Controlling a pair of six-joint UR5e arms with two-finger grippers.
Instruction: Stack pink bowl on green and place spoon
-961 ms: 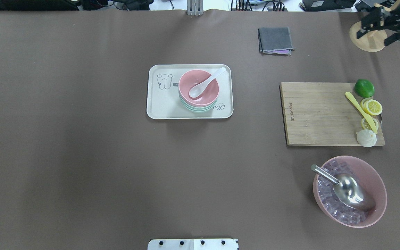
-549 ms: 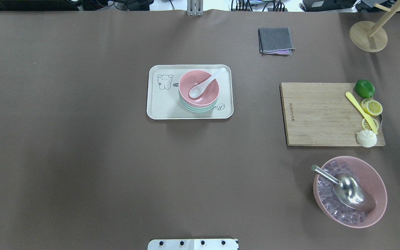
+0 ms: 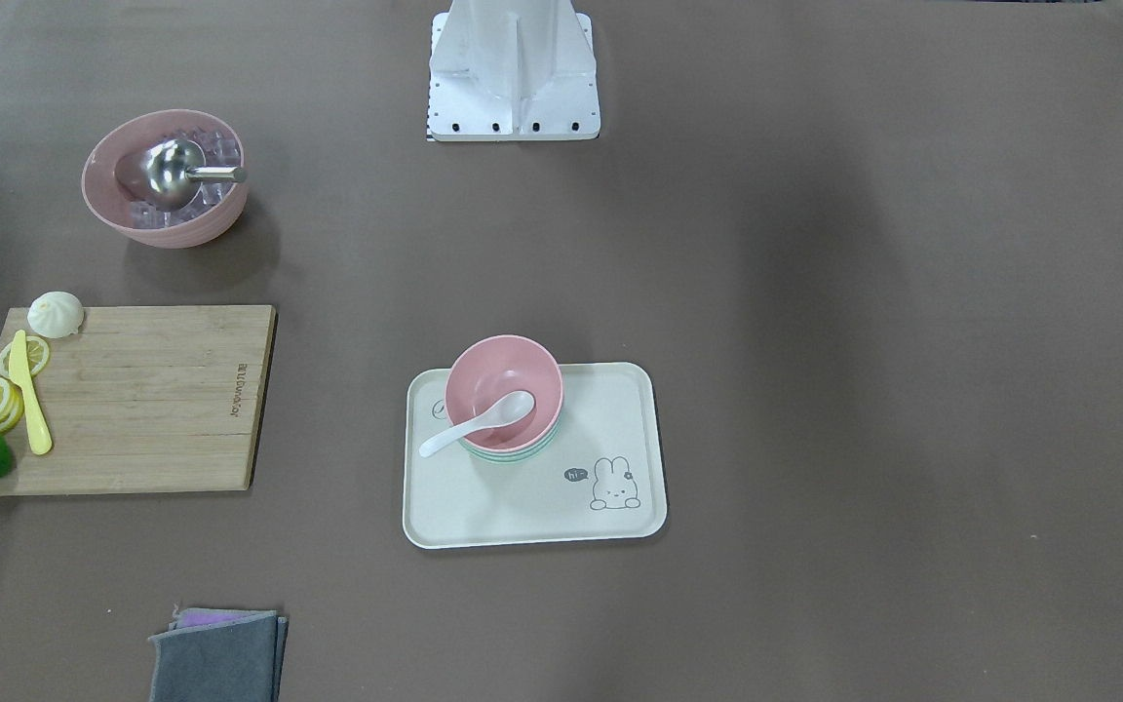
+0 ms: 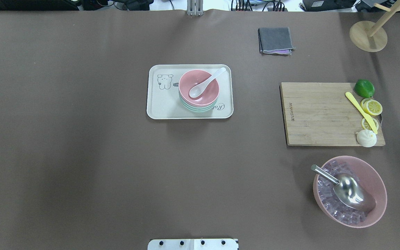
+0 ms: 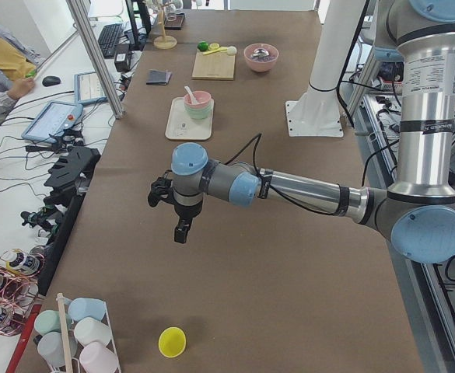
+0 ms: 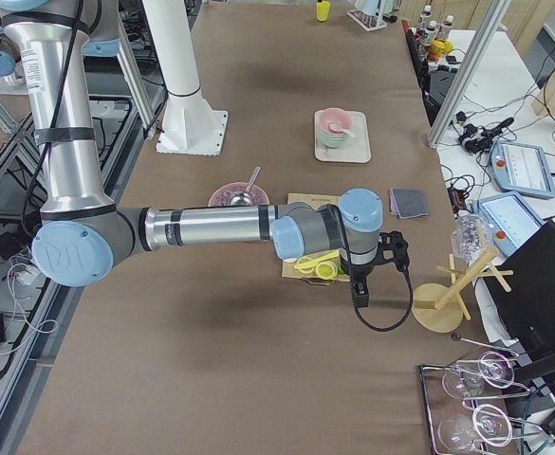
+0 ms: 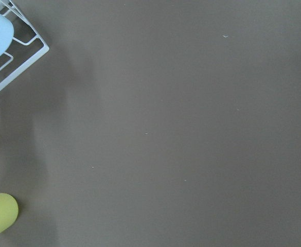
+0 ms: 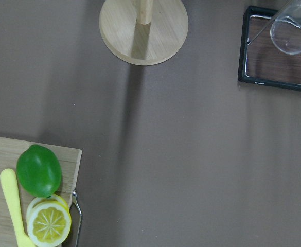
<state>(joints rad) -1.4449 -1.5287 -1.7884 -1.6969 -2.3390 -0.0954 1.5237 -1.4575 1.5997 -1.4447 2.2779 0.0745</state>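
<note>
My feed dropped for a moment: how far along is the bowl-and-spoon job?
Looks done: the pink bowl sits nested on the green bowl on the tray, with the white spoon resting in it. Nothing in hand: the left gripper and right gripper hover at the table's ends, far from the tray. Nothing appears left.

Green bowl mostly hidden beneath pink bowl.

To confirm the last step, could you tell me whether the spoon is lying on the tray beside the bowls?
No, the spoon lies in the pink bowl, handle over its rim.
</note>
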